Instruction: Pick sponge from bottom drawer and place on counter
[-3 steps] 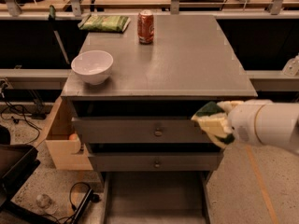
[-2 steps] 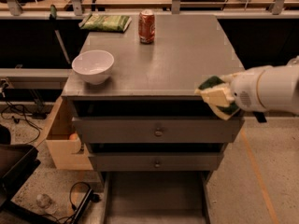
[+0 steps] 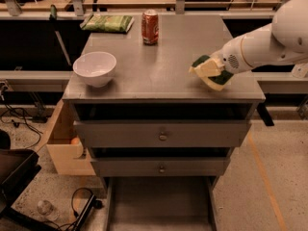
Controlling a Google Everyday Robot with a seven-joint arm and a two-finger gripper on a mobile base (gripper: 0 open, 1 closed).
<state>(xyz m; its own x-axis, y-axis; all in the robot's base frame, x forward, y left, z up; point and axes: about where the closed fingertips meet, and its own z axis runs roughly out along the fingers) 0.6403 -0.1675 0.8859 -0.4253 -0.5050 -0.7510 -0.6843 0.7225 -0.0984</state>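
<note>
My gripper comes in from the right on a white arm and is shut on the sponge, a dark green pad with a pale yellow layer. It holds the sponge at the right front part of the counter, at or just above the surface; I cannot tell whether it touches. The bottom drawer stands pulled open at the foot of the cabinet, its grey floor bare.
A white bowl sits at the counter's front left, a red can at the back middle, a light green packet at the back left. Two shut drawer fronts lie below. A pale wooden box stands left of the cabinet.
My gripper has risen with the sponge from in front of the top drawer's right side up to the right front part of the counter.
</note>
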